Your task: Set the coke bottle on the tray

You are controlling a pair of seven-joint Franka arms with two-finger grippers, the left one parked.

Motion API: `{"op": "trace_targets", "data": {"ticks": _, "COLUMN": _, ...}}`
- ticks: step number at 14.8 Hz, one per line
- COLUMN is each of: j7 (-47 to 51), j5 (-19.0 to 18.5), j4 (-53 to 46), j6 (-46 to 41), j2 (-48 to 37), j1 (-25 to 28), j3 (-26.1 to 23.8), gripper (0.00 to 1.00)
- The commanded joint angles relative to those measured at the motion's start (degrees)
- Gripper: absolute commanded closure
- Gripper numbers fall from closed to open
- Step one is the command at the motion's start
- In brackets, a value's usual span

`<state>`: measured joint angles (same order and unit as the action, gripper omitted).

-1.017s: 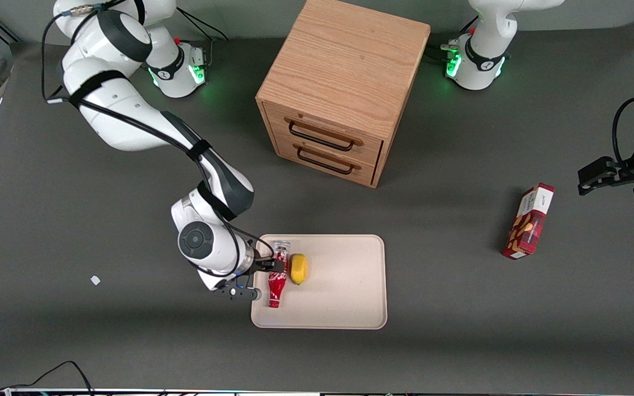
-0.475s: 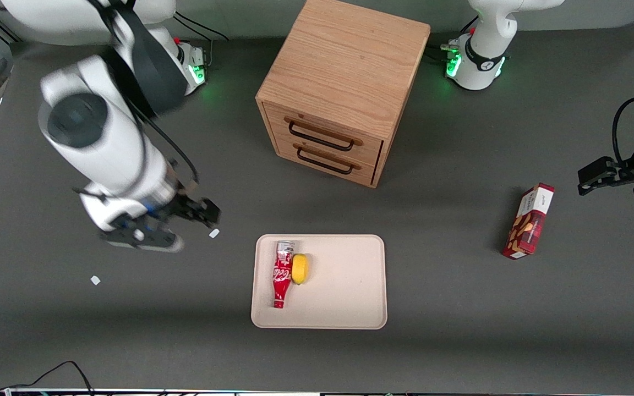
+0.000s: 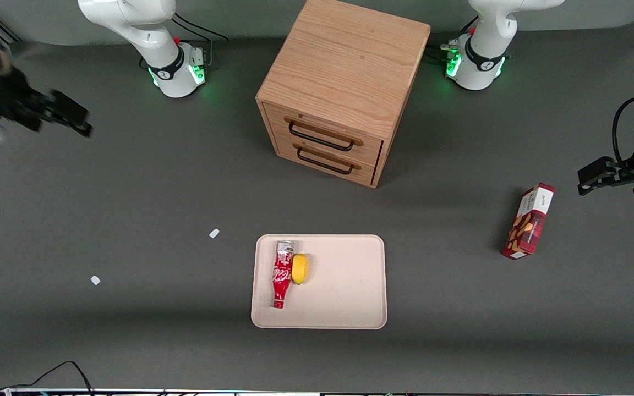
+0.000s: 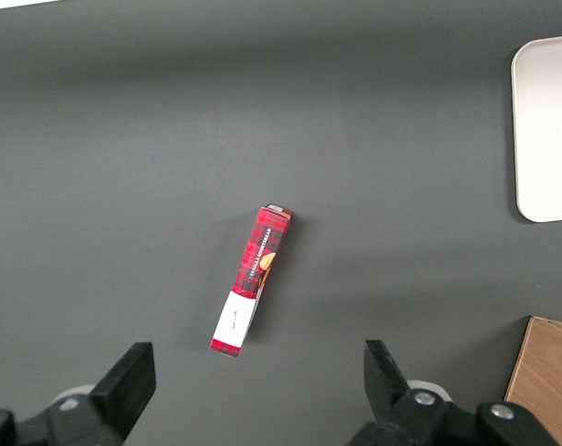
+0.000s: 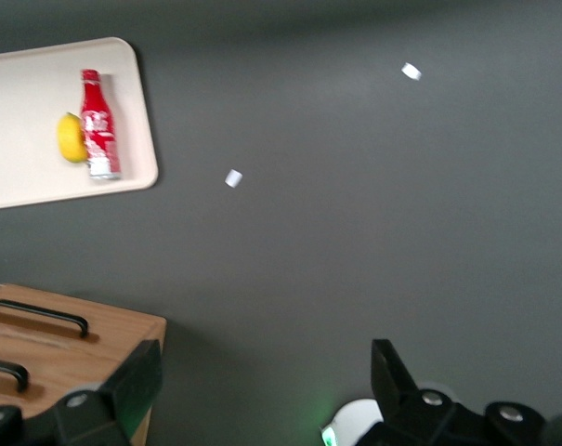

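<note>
The coke bottle lies flat on the beige tray, its neck toward the front camera, touching a yellow lemon beside it. It also shows in the right wrist view on the tray. My right gripper is high up at the working arm's end of the table, far from the tray, open and empty. In the right wrist view the gripper has its fingers spread wide with nothing between them.
A wooden drawer cabinet stands farther from the front camera than the tray. A red snack box lies toward the parked arm's end. Two small white scraps lie on the table toward the working arm's end.
My gripper let go of the coke bottle on the tray, then rose and swung far away toward the working arm's end. The bottle stays lying beside the lemon.
</note>
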<state>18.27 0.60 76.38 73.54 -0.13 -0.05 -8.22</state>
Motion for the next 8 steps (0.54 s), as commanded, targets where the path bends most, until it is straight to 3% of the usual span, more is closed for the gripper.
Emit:
{"op": "trace_targets", "data": {"ticks": 1, "j7": -1.74, "j5": 1.43, "j4": 19.73, "j6": 7.56, "j2": -12.67, "j1": 0.40, "j3": 1.79, "gripper": 0.00}}
{"op": "trace_targets", "data": {"ticks": 3, "j7": -2.18, "j5": 2.30, "j4": 22.14, "j6": 9.08, "j2": -14.28, "j1": 0.66, "j3": 2.59, "gripper": 0.00}}
{"op": "trace_targets", "data": {"ticks": 8, "j7": -1.48, "j5": 2.13, "j4": 15.30, "j6": 8.12, "j2": -8.22, "j1": -0.13, "j3": 3.38, "gripper": 0.00}}
